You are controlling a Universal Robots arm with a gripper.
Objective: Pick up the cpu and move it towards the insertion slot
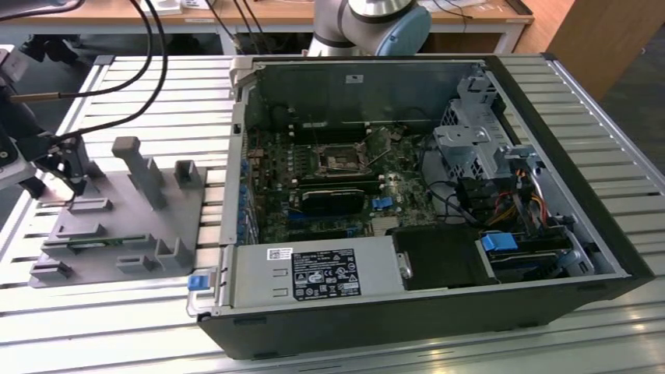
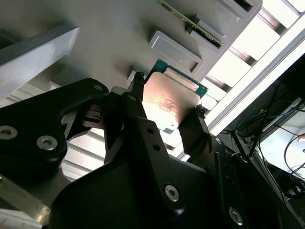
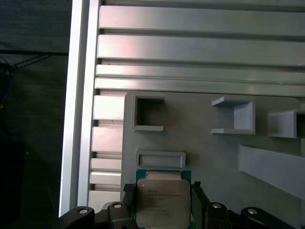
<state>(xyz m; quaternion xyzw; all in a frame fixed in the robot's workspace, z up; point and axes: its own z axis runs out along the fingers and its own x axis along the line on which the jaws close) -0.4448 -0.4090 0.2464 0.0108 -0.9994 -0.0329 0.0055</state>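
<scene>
We find the cpu [image 3: 162, 204] squarely between the jaws of the gripper [image 3: 162, 187] in the first wrist view. The jaws stand wide, bearing on two opposite edges of the chip, over the grey fixture [image 3: 214, 157]. The insertion slot [image 1: 339, 160] lies well off to the exterior view's right, inside the open case [image 1: 364, 86].

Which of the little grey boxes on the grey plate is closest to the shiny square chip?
The low, wide grey rectangular frame, right beside the silvery square cpu that the black gripper clasps. The squarer frame stands farther off.
</scene>
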